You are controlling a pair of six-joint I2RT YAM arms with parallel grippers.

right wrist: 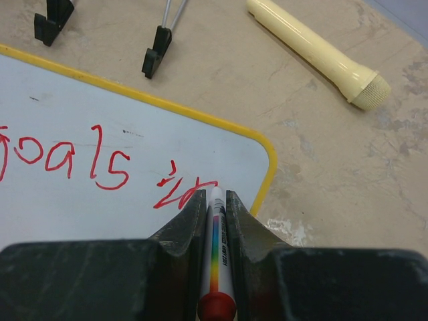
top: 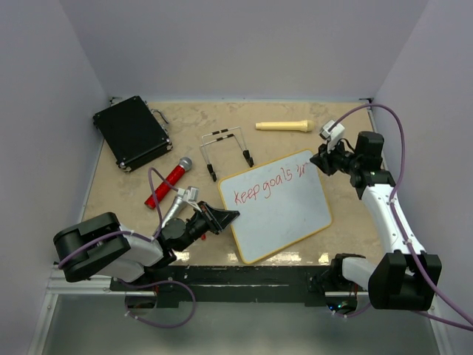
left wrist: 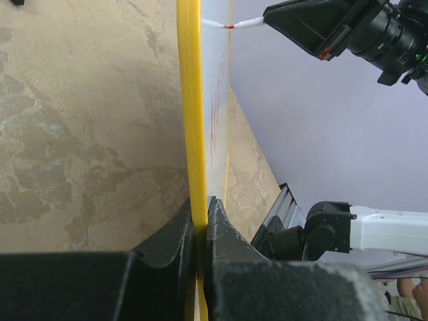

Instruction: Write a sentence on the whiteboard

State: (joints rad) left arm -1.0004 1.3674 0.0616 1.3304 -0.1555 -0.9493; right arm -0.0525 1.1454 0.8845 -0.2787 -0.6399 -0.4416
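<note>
Right gripper (right wrist: 214,200) clenched around a marker (right wrist: 215,257), tip on the whiteboard (right wrist: 100,217).
Left gripper (left wrist: 200,212) pinches its left edge; the sentence (top: 270,188) reads "keep goals in".

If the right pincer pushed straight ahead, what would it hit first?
Most likely the whiteboard: the marker it grips points at the end of the red sentence, seemingly touching it.

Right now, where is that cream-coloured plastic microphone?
In the top view the cream-coloured plastic microphone lies flat at the far side of the table, right of centre, beyond the yellow-framed whiteboard and right of the wire stand.
</note>
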